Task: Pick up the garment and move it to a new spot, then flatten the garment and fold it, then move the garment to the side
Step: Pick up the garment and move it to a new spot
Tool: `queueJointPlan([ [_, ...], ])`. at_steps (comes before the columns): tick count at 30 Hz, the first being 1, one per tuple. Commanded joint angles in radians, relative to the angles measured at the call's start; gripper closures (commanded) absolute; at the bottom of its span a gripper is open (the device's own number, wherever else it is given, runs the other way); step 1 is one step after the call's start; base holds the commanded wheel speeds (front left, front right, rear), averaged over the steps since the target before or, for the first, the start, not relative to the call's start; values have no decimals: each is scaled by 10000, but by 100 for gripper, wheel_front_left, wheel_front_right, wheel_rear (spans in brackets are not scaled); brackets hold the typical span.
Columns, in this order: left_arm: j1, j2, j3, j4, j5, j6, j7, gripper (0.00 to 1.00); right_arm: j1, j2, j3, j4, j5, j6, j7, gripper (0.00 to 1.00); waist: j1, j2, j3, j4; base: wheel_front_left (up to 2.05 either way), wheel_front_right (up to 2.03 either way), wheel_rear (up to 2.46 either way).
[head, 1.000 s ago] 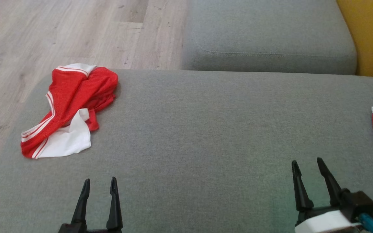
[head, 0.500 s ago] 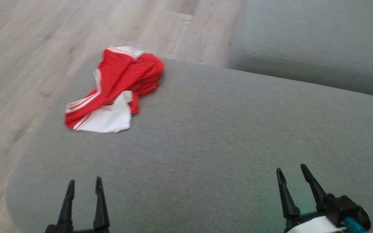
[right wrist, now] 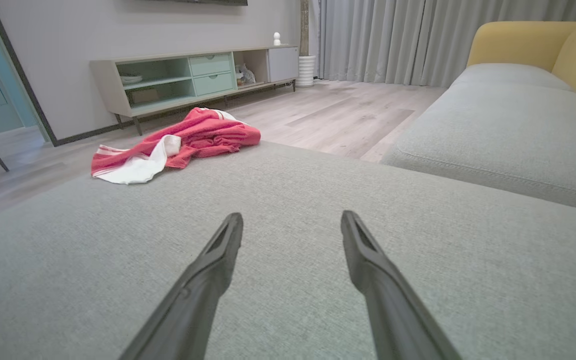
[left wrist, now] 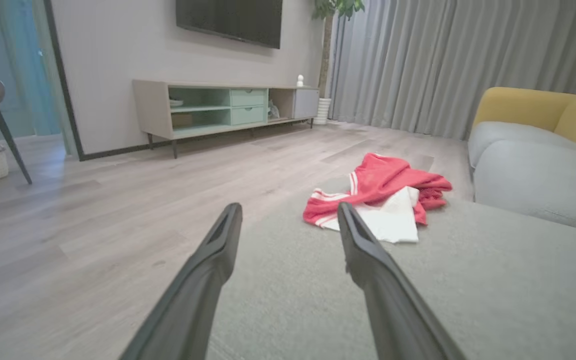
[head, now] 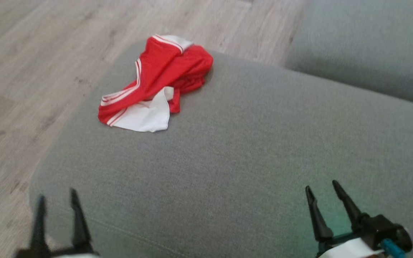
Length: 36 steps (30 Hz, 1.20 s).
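Grippers, two, nearest items. Right gripper [head: 321, 186]: low at the right of the head view, over the grey cushion [head: 246, 150], fingers spread wide, nothing between them. Left gripper [head: 57, 195]: low left, blurred, by the cushion's near-left edge, fingers likewise spread and empty. It sits further left in the view than a second ago, while my right one keeps its place.

Change noted: the whole head view has swung left over the last second, so my head has turned. The garment's [head: 156, 75] crumple looks the same, and I judge it has not shifted on the cushion. Meaning: I am squaring up to it, the pick-up is not yet begun, and a long reach remains.

Garment: red with white stripes and a white panel, crumpled, at the cushion's far-left corner, close to the edge above the wooden floor [head: 31, 53], well apart from both grippers. Long axis: diagonal, near-left to far-right. White panel and striped hem point toward me and left, and the bunched red bulk lies at the far end.

Beyond: second grey cushion [head: 364, 53], far right.
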<state>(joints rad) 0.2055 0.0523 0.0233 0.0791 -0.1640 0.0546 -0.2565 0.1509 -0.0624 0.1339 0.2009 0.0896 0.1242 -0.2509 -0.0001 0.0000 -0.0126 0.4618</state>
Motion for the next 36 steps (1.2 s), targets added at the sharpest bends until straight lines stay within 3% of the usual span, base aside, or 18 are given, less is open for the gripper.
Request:
queueJointPlan([
  [1, -975, 29, 636, -567, 140, -55, -53, 0, -635, -421, 203, -390, -148, 65, -109, 0, 1, 0, 529, -199, 0, 0, 0],
  [6, -2823, 488, 1066, -905, 359, -403, -53, 0, -989, -1116, 104, -709, -356, 65, -109, 0, 1, 0, 1813, -360, 0, 0, 0],
  [9, -4599, 928, 977, -352, 378, -743, -48, 0, -1277, -1669, -5, -999, -504, 65, -109, 0, 1, 0, 2735, -360, 0, 0, 0],
  [14, -8301, 1582, 534, 2127, 271, -1276, 677, 0, -1627, -2635, -108, -1464, -731, 65, -109, 0, 1, 0, 4017, -371, 0, 0, 0],
  [20, -11675, 1833, 357, 6253, -286, -1548, 2567, 0, -2212, -3600, -264, -2232, -833, 65, -109, 0, 1, 0, 5265, -909, 0, 0, 0],
  [26, -12874, 2089, 531, 9677, -633, -1280, 4450, 0, -2438, -4038, -620, -3131, -905, 65, 77, 0, 1, 0, 6233, -1514, 0, 0, 0],
  [32, -12911, 2091, 798, 11536, -951, -652, 5446, 0, -2343, -4080, -971, -3567, -1015, 65, 196, 0, 1, 0, 6770, -1701, 0, 0, 0],
  [33, -12897, 2022, 803, 11626, -980, -586, 5476, 78, -2321, -4059, -1007, -3575, -1032, 65, 193, 0, 1, 0, 6785, -1680, 0, 0, 0],
  [34, -12905, 1991, 823, 11675, -1018, -546, 5426, 100, -2306, -4036, -1028, -3574, -1051, 65, 190, 0, 1, 0, 6790, -1659, 0, 0, 0],
  [36, -12992, 1974, 776, 11696, -1033, -688, 5179, 100, -2305, -3975, -1024, -3526, -1061, 65, 175, 0, 1, 0, 6731, -1598, 0, 0, 0],
])
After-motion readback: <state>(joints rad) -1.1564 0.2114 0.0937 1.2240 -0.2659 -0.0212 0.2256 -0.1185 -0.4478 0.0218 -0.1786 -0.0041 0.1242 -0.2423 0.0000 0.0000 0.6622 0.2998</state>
